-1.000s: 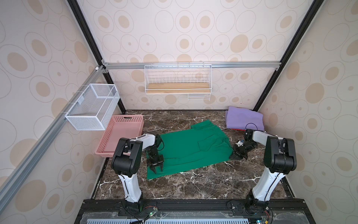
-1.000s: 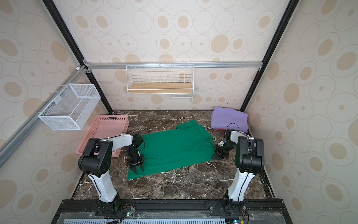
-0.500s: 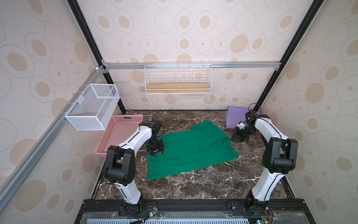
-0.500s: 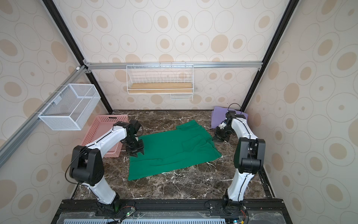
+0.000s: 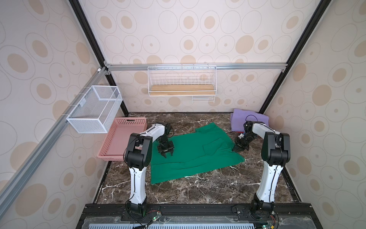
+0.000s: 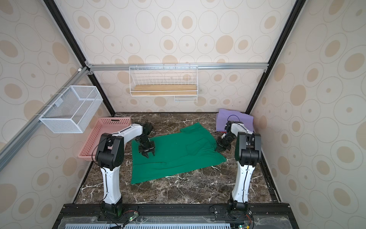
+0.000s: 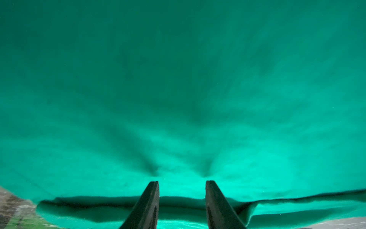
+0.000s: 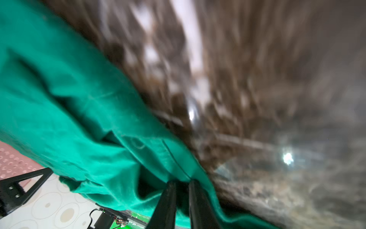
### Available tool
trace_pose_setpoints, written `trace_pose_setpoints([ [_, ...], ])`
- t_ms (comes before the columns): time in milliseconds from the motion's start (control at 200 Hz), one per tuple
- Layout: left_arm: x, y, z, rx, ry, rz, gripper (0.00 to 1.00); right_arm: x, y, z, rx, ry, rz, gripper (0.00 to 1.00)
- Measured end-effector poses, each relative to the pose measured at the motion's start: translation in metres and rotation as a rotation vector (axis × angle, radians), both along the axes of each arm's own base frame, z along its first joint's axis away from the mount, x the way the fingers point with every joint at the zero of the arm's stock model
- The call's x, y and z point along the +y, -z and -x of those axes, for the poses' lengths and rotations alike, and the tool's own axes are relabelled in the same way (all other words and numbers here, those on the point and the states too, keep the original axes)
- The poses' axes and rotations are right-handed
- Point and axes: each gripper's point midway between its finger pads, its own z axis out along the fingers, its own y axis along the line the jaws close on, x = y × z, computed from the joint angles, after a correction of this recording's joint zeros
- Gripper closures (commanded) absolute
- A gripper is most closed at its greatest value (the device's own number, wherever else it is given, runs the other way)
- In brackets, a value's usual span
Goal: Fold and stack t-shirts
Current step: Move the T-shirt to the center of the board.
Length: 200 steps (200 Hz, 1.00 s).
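Observation:
A deep green t-shirt [image 5: 194, 156] [image 6: 174, 158] lies spread on the marble table, its right sleeve area bunched. My left gripper [image 5: 168, 155] [image 6: 150, 154] hangs over the shirt's left part. In the left wrist view its jaws [image 7: 182, 183] stand apart above the green cloth [image 7: 178, 79], a folded edge running under them. My right gripper [image 5: 239, 148] [image 6: 221, 149] sits at the shirt's right edge. In the right wrist view it [image 8: 181, 182] is nearly shut over the green hem [image 8: 79, 119]. A folded lavender t-shirt [image 5: 249, 121] [image 6: 235, 121] lies at the back right.
A pink perforated basket [image 5: 130, 119] [image 6: 103, 134] stands against the left wall beside the left arm. A white mesh bin [image 5: 95, 111] hangs on the left wall. A wire shelf with a wooden board [image 5: 182, 92] hangs on the back wall. Bare marble [image 5: 198, 188] lies in front.
Since half a second ago the left gripper has moved to the right over the green shirt. The right one came from beside the lavender shirt to the green shirt's right edge; the shirt's right side stayed in place.

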Motion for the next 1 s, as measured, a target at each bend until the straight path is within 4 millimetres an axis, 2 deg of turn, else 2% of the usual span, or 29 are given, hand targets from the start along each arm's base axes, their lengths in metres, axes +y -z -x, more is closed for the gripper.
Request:
trace_pose_setpoints([
  [190,0.018,-0.019,0.048,0.005,0.029,-0.025,0.58,-0.005,0.000,0.073,0.066,-0.008,0.009,0.79],
  [336,0.030,-0.028,0.080,0.006,0.049,-0.040,0.58,-0.013,-0.012,0.121,0.074,-0.004,0.012,0.79],
  [431,0.036,-0.029,0.099,0.030,0.057,-0.053,0.58,-0.018,-0.028,0.136,0.041,-0.005,0.024,0.79],
  [521,0.039,-0.033,0.106,0.034,0.058,-0.060,0.57,-0.019,-0.050,0.133,-0.045,-0.007,0.033,0.79],
  [581,0.039,-0.037,0.104,0.017,0.054,-0.058,0.57,-0.019,-0.065,0.124,-0.090,-0.008,0.036,0.79],
  [656,0.035,-0.046,0.093,-0.015,0.044,-0.048,0.57,-0.019,-0.086,0.103,-0.149,-0.007,0.034,0.79],
  [721,0.029,-0.055,0.074,-0.057,0.033,-0.035,0.57,-0.017,-0.098,0.085,-0.203,-0.004,0.020,0.79],
  [771,0.023,-0.063,0.057,-0.095,0.026,-0.022,0.57,-0.013,-0.103,0.080,-0.221,-0.002,0.004,0.79],
  [881,0.013,-0.071,0.032,-0.147,0.018,-0.003,0.57,0.005,-0.095,0.094,-0.172,-0.027,-0.038,0.79],
  [926,0.011,-0.071,0.029,-0.149,0.016,0.002,0.57,0.012,-0.087,0.105,-0.137,-0.040,-0.050,0.79],
  [1002,0.008,-0.069,0.031,-0.137,0.019,0.001,0.57,0.020,-0.071,0.134,-0.064,-0.056,-0.065,0.79],
])
